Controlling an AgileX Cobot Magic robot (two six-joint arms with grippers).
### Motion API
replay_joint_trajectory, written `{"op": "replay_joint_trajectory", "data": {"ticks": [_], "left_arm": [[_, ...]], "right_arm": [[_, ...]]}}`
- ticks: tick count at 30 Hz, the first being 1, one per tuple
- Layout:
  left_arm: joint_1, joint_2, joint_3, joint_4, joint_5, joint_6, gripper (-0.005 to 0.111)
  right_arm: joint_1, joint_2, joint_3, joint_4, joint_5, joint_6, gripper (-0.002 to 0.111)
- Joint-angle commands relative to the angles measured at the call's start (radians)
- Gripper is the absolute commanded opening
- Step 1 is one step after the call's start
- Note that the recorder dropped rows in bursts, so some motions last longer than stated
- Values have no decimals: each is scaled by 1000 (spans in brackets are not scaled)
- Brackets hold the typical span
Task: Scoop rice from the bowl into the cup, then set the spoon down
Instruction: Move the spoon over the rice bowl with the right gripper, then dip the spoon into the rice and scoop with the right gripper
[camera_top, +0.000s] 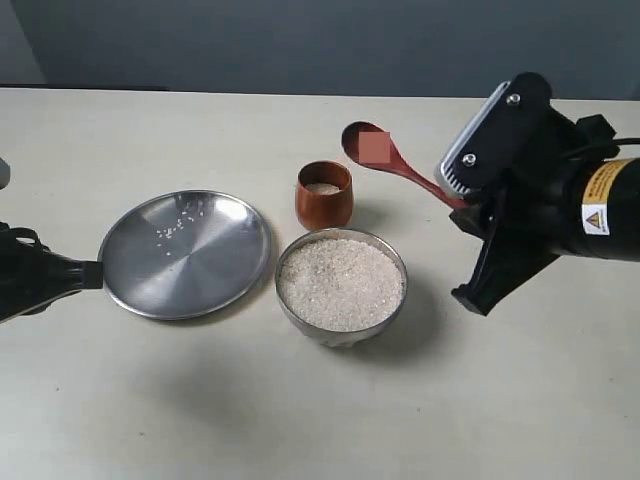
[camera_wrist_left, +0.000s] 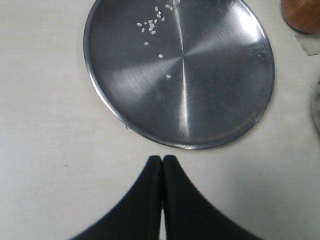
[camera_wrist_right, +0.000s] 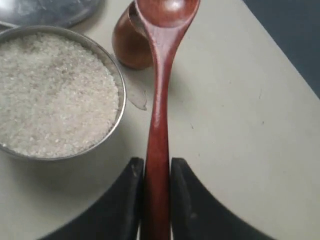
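Tabletop (camera_top: 200, 400); spoon (camera_wrist_right: 158, 125) grip, right-wrist and exterior views.

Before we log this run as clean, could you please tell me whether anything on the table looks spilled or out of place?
Yes: a few stray rice grains lie scattered on the flat steel plate, left of the bowl and cup. Nothing else looks askew.

You are looking at the plate (camera_top: 200, 275) lying left on the tabletop (camera_top: 150, 400), the bowl (camera_top: 340, 339) holding rice (camera_top: 341, 283) just right of it, the cup (camera_top: 324, 212) standing behind the bowl, and the spoon (camera_top: 415, 176) hanging right of the cup.
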Motion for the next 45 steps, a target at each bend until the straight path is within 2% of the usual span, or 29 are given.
{"op": "replay_joint_trajectory", "data": {"ticks": [1, 6, 18, 25, 32, 39, 45], "left_arm": [[-3, 4, -5, 0, -25, 3, 0], [-3, 4, -5, 0, -28, 3, 0], [-3, 4, -5, 0, -28, 3, 0], [-3, 4, -5, 0, -28, 3, 0], [-3, 4, -5, 0, -28, 3, 0], [-3, 4, -5, 0, -28, 3, 0], [-3, 4, -5, 0, -28, 3, 0]], "right_arm": [[3, 75, -58, -50, 144, -8, -1], [56, 140, -112, -74, 240, -2, -1], [261, 286, -287, -295, 606, 0, -1], [359, 389, -316, -404, 703, 9, -1], [411, 474, -316, -523, 743, 102, -1], [411, 484, -316, -503, 732, 109, -1], [411, 484, -316, -416, 665, 109, -1]]}}
